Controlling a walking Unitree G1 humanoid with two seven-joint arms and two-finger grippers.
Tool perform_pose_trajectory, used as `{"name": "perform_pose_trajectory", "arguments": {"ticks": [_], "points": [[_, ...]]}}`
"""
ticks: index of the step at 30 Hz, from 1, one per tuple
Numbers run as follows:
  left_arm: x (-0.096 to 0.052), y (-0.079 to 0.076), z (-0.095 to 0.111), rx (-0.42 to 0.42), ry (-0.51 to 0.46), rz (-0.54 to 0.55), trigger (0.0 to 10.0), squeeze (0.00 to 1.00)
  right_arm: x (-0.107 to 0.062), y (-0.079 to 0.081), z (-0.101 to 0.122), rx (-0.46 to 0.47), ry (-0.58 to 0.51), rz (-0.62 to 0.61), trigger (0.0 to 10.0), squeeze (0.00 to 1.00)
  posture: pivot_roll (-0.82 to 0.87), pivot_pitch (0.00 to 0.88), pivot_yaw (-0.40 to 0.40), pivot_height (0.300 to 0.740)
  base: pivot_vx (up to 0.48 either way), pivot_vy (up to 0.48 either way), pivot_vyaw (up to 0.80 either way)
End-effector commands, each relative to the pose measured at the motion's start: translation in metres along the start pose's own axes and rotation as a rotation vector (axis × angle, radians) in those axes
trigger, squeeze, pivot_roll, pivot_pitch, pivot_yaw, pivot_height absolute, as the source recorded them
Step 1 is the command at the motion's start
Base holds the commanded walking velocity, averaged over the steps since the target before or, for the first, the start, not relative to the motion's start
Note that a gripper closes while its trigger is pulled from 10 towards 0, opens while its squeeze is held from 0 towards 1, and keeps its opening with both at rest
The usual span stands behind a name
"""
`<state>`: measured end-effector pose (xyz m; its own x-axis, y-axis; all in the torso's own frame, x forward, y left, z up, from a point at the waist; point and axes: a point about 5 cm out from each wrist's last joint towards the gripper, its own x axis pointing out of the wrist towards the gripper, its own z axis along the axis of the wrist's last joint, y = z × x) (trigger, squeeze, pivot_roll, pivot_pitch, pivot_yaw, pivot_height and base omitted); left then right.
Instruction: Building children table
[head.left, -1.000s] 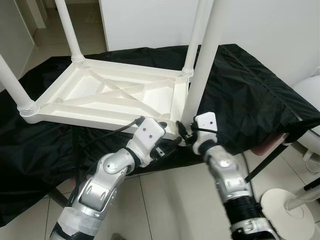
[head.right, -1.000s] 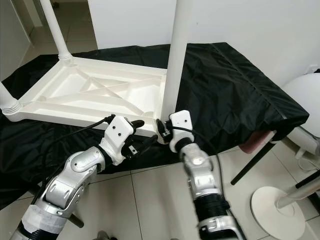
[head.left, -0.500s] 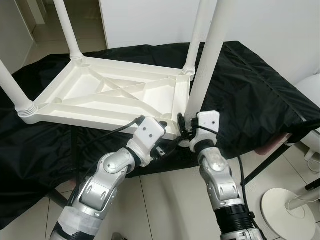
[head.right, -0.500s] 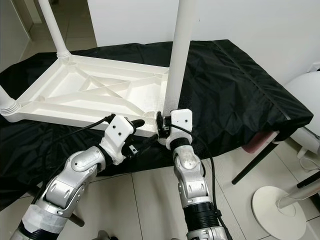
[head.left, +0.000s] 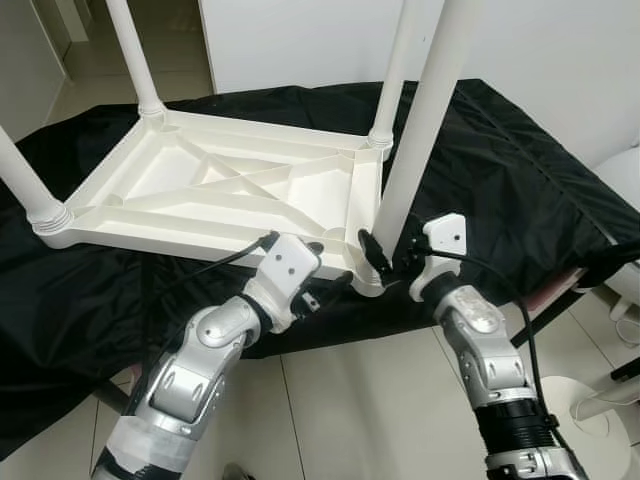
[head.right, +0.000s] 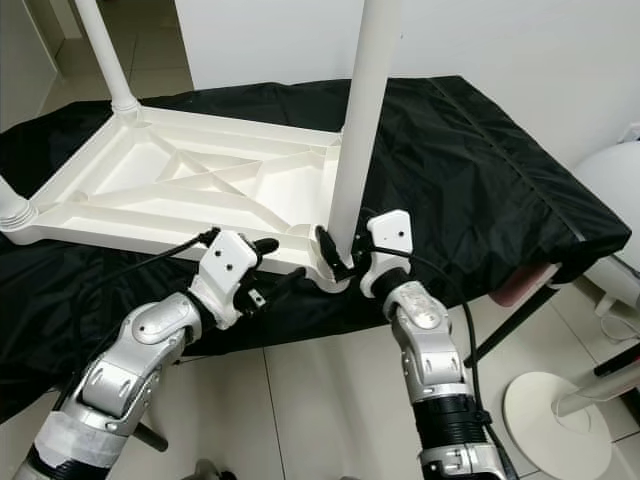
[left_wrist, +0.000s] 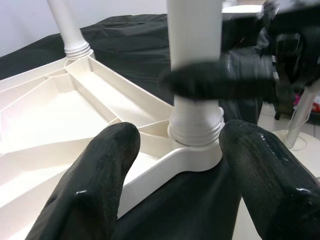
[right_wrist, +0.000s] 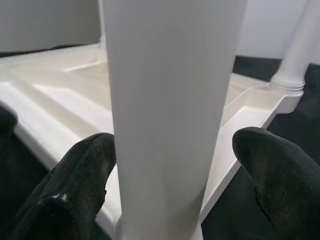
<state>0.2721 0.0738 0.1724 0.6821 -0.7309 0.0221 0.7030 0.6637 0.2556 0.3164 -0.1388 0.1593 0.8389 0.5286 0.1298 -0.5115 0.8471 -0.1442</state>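
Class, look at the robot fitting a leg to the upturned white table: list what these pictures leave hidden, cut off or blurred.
- Tops of all the legs: cut off by the edges of the eye views, including the near leg.
- Thread inside the corner socket: hidden by the leg itself.
- Right gripper in the left wrist view: blurred.
- Whether the right gripper's far finger touches the leg: a gap shows, contact unclear.
- Tabletop's upper face: lies against the black cloth.

White wall (head.left: 300, 40), pale tiled floor (head.left: 350, 400) — black cloth (head.left: 500, 180) covering a stand.

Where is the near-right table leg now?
The leg stands upright in the near-right corner socket of the upturned table, between the right gripper's open jaws.
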Motion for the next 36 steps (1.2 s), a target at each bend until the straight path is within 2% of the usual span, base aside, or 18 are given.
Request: {"name": "perform_pose_trajectory", "arguments": {"ticks": [1, 2, 7, 16, 17, 18, 19, 28, 29, 34, 36], "points": [[-0.002, -0.003, 0.000, -0.010, 0.004, -0.009, 10.0, 0.00, 0.002, 0.001, -0.003, -0.010, 0.014, 0.072, 10.0, 0.00, -0.09, 0.091, -0.005, 0.740, 0.000, 0.000, 0.00], [-0.003, -0.004, 0.000, -0.013, 0.006, -0.013, 10.0, 0.00, 0.006, 0.000, -0.007, -0.052, 0.040, 0.132, 10.0, 0.00, -0.09, 0.090, -0.005, 0.740, 0.000, 0.000, 0.00], [-0.004, -0.003, -0.001, -0.018, 0.008, -0.017, 10.0, 0.00, 0.016, -0.005, -0.010, -0.080, 0.080, 0.224, 10.0, 0.00, -0.08, 0.084, -0.015, 0.740, 0.000, 0.000, 0.00], [-0.004, 0.002, 0.000, -0.005, 0.006, 0.014, 10.0, 0.00, 0.030, -0.009, -0.012, -0.113, 0.108, 0.279, 10.0, 0.00, -0.05, 0.061, -0.044, 0.740, 0.000, 0.000, 0.00], [-0.004, 0.002, -0.001, -0.003, 0.009, 0.017, 10.0, 0.00, 0.033, -0.008, -0.012, -0.118, 0.109, 0.306, 0.7, 0.00, -0.05, 0.058, -0.046, 0.740, 0.000, 0.000, 0.00], [-0.004, 0.002, -0.001, -0.003, 0.009, 0.017, 10.0, 0.00, 0.033, -0.008, -0.012, -0.118, 0.109, 0.306, 0.7, 0.00, -0.05, 0.058, -0.046, 0.740, 0.000, 0.000, 0.00], [-0.005, 0.001, -0.002, -0.001, 0.016, 0.018, 10.0, 0.00, 0.035, -0.006, -0.013, -0.120, 0.115, 0.338, 0.0, 0.00, -0.04, 0.053, -0.048, 0.740, 0.000, 0.000, 0.00], [-0.006, -0.002, -0.008, 0.031, 0.052, 0.013, 10.0, 0.00, 0.036, -0.003, -0.018, -0.146, 0.111, 0.355, 0.0, 0.00, -0.04, 0.056, -0.042, 0.740, 0.000, 0.000, 0.00], [-0.006, -0.002, -0.008, 0.036, 0.048, 0.023, 10.0, 0.00, 0.035, -0.003, -0.018, -0.142, 0.107, 0.340, 10.0, 0.00, -0.04, 0.059, -0.041, 0.740, 0.000, 0.000, 0.00], [-0.007, 0.000, -0.007, 0.042, 0.039, 0.055, 10.0, 0.00, 0.034, -0.003, -0.013, -0.080, 0.068, 0.279, 10.0, 0.00, -0.04, 0.069, -0.037, 0.740, 0.000, 0.000, 0.00], [-0.007, 0.004, -0.006, 0.048, 0.033, 0.090, 10.0, 0.00, 0.032, 0.001, -0.007, -0.063, 0.030, 0.192, 10.0, 0.00, -0.06, 0.073, -0.025, 0.740, 0.000, 0.000, 0.00]]}}
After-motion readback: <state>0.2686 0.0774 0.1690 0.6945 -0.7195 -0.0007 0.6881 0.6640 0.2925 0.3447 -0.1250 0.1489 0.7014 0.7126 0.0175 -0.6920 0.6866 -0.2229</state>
